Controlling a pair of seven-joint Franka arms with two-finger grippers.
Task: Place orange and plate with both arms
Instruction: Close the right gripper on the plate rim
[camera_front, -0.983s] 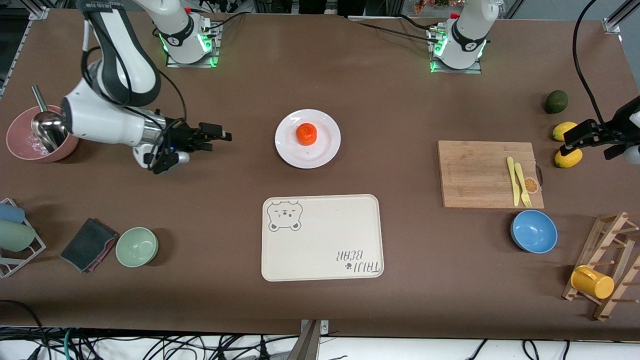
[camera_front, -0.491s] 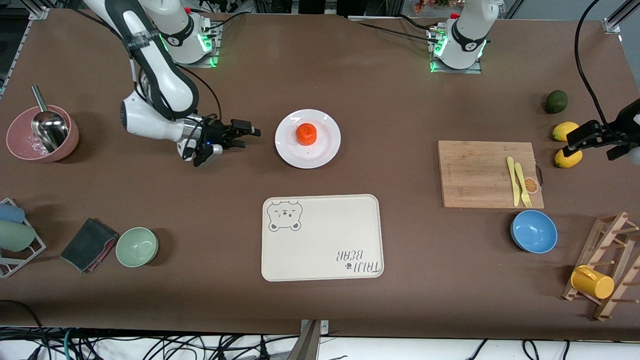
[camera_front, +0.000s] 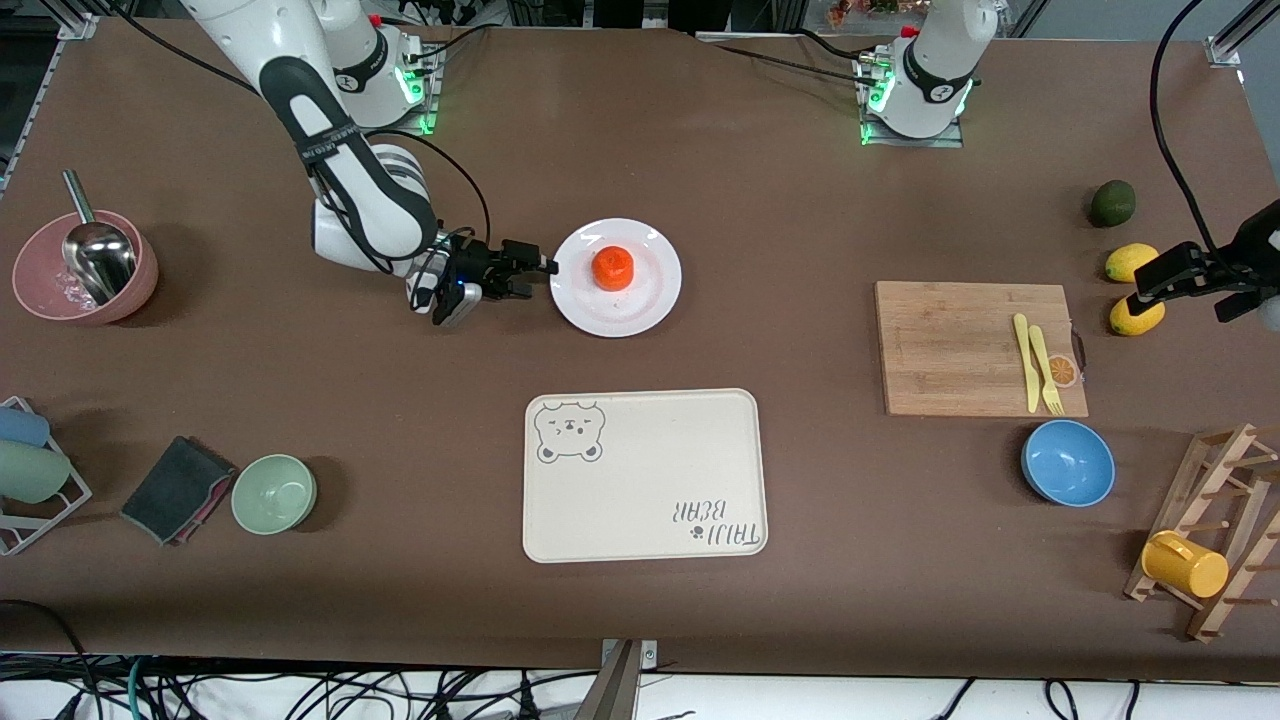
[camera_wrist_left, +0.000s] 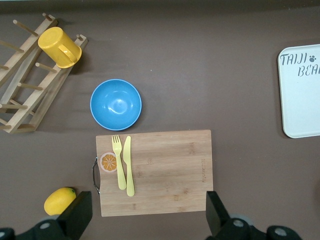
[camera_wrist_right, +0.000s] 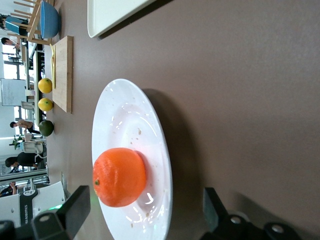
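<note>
Closing in since a second ago, the right gripper (camera_front: 528, 278) has travelled from over the open table to the rim of the plate (camera_front: 615, 310).

Its fingers (camera_wrist_right: 76, 209) are spread apart and hold nothing, low at the plate's edge toward the right arm's end of the table. The orange (camera_front: 612, 267) sits on the plate, which lies farther from the front camera than the cream tray (camera_front: 644, 476). The left gripper (camera_front: 1190, 274) waits, fingers open and empty, over the lemons (camera_front: 1137, 315) beside the cutting board (camera_front: 975, 347), unchanged.
</note>
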